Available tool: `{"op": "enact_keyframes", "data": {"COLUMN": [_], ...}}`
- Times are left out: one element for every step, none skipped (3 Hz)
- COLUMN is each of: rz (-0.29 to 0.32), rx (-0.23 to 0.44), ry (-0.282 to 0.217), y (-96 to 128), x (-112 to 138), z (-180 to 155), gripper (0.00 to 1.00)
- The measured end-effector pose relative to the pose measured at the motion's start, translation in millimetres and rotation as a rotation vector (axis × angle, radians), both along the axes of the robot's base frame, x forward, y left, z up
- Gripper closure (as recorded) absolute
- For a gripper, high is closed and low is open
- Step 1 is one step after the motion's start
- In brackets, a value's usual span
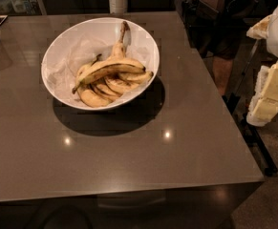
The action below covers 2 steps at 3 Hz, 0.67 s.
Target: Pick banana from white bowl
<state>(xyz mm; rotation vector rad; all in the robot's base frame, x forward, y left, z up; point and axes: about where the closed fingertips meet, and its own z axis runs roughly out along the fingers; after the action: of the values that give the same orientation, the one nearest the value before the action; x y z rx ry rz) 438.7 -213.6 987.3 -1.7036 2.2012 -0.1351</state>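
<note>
**Reach not yet begun: banana (pixel 111 69) waits in white bowl (pixel 81 36)**

The banana lies across the top of a bunch of shorter ones (pixel 105 88) inside the white bowl, which stands on the grey table (pixel 129 166) toward its far side. The gripper (pixel 265 99) hangs at the right edge of the view, beyond the table's side and well apart from the bowl. It is open. I judge the task is at its first step. The next move calls for bringing the gripper over the rim and down on the middle of the banana, without catching the bunch below.
</note>
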Motion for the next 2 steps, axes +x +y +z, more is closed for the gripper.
{"op": "enact_keyframes", "data": {"rz": [0.000,0.052], "rx": [0.000,-0.010], "ry": [0.000,-0.002], "y": [0,32], "x": [0,10], "z": [0,14], "gripper": [0.00,0.00]}}
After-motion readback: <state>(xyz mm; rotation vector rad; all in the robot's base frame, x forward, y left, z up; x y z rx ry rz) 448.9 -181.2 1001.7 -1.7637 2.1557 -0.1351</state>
